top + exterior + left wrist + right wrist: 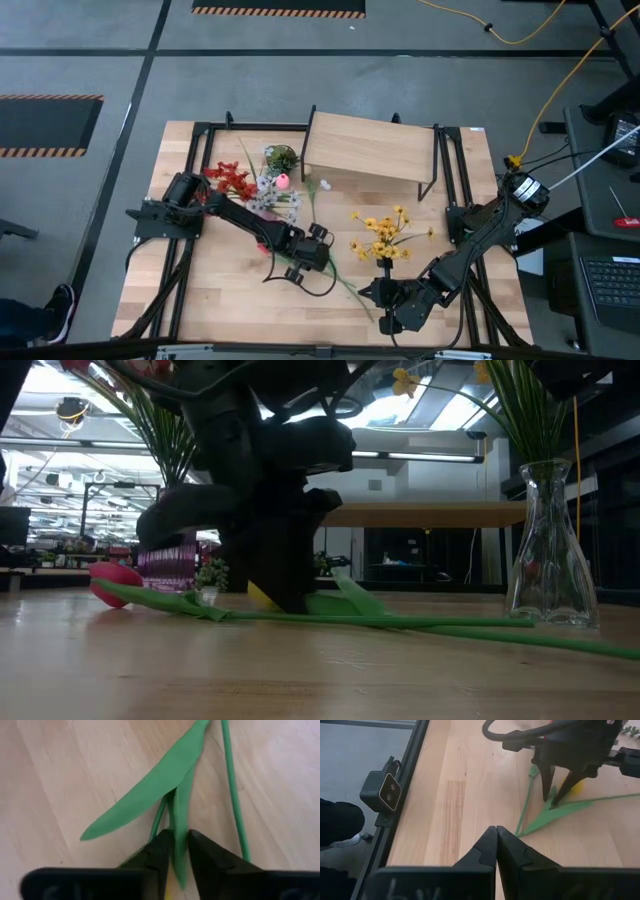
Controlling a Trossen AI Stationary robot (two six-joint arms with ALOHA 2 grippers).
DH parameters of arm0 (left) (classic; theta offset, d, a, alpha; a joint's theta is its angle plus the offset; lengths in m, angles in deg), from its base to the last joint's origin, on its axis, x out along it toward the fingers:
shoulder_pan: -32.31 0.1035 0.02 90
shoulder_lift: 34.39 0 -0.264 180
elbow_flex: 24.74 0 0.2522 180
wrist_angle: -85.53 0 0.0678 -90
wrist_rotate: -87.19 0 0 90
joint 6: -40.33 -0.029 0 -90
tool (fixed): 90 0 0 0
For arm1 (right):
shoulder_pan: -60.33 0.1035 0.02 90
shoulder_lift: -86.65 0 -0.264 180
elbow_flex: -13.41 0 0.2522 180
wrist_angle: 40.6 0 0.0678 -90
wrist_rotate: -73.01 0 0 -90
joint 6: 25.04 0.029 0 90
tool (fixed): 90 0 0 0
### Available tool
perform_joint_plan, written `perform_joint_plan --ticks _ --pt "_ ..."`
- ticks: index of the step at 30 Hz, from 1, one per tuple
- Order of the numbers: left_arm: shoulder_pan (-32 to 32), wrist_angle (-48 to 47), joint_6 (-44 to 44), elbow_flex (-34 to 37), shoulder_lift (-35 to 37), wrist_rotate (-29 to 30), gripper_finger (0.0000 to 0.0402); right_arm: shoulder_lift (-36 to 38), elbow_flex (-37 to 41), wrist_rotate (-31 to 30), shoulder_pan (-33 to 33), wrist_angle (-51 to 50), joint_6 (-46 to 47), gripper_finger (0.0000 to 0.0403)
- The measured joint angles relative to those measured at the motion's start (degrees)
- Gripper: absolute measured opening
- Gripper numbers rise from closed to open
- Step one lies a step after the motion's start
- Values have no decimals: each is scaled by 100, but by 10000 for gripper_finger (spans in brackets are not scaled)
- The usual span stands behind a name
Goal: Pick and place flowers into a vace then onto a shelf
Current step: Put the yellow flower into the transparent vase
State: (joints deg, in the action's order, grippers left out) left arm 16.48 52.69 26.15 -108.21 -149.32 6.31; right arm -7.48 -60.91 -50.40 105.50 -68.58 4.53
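Note:
A tulip flower lies flat on the table: pink bud [115,580], long green stem [450,624] and leaves [150,787]. A yellow bud [575,787] shows just behind my left gripper. My left gripper [297,270] [180,837] stands over the leaves of a second, yellow tulip, closing on a leaf. My right gripper [370,295] [496,832] is shut and hovers near the table's near edge, apart from the flower. A clear glass vase [548,550] holds yellow flowers [385,235]. The light-wood shelf [370,150] stands at the far side. My left gripper is closing on a narrow green leaf [181,820] of the yellow tulip between its two fingers, near where the leaves branch from the stem. The fingers [552,787] come from above, pointing down. The flower stays lying on the table; a second stem [235,805] runs beside the fingers.
More flowers, red clusters [232,180] and white blossoms [270,195], stand at the far left next to a small vase of greenery [282,158]. A purple-tinted container [168,565] holds these flowers. A black frame [415,750] edges the table. Bare wood lies at the near left.

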Motion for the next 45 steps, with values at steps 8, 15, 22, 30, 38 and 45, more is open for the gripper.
perform_joint_plan --ticks 8,15,22,30,38,45 --pt "-264 -23 -24 36 160 664 4 0 0 0 0 7 0 10" --pt "-710 -6 12 37 366 1881 3 0 0 0 1 22 0 10" --pt "-1196 -147 -7 -283 438 2872 3 0 0 0 0 22 -3 10" --pt "-1718 -118 -550 -832 440 3634 3 0 0 2 3 32 42 10" --pt "-2356 252 -1962 -940 440 4990 3 0 -75 0 216 485 101 10" --pt "-2679 889 -3694 -940 440 5838 3 0 -111 2 350 1066 15 10"
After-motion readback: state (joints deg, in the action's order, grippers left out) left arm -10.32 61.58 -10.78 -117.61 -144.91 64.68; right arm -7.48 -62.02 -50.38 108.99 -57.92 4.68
